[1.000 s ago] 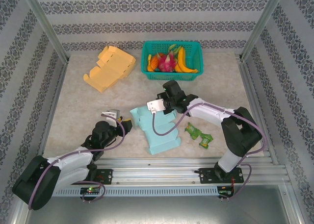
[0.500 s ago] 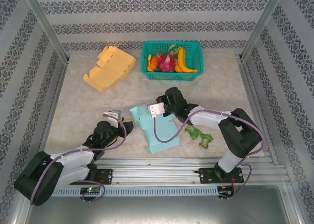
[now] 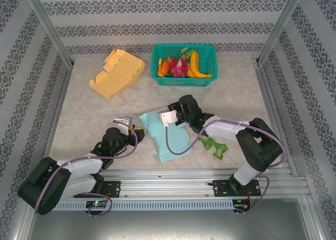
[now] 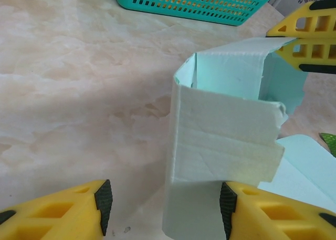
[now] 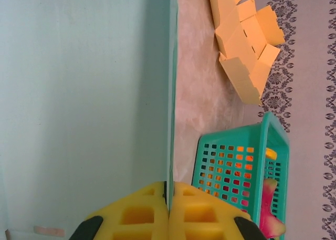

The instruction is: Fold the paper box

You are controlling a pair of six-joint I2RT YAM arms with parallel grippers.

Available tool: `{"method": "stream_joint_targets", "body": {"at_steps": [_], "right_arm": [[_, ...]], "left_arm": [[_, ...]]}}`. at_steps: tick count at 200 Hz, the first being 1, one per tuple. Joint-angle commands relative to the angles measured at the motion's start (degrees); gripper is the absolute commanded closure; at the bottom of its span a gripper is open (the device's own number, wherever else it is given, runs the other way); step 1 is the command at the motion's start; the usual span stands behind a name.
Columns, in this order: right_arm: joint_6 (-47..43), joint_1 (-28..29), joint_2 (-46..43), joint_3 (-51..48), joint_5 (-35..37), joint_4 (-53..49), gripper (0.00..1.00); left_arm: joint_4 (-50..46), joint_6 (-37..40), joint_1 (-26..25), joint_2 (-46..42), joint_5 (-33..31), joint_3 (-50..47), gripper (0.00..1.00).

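The bench (image 3: 105, 108) is pale and marbled. The paper box (image 3: 170, 137) lies near the middle of its near edge. It is thin light-blue card, half raised, with creased walls. The step in hand looks like setting up a side wall. The right end effector (image 5: 169, 190) is clenched on a thin panel edge. The left end effector (image 4: 163, 203) is released, its jaws either side of an upright wall, perhaps touching it. Next it should close there and fold the wall inward.
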Motion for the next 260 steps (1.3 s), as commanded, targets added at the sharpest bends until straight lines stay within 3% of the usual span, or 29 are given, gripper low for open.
{"method": "stream_joint_targets", "body": {"at_steps": [1,174,260], "right_arm": [[0.0,0.4,-1.7,-1.1,-1.1,1.2,1.0],[1.5,1.0,-2.4,-5.5,-0.9,8.2,1.0],[1.3,1.0,-1.9,-6.5,0.1,9.8,1.0]], "left_arm": [[3.4,1.1,-1.0,0.3,1.0,1.7,0.42],[6.1,1.2,-4.8,5.2,2.0,3.3,0.42],[7.9,0.7,-7.4,5.6,2.3,3.5,0.48]]}}
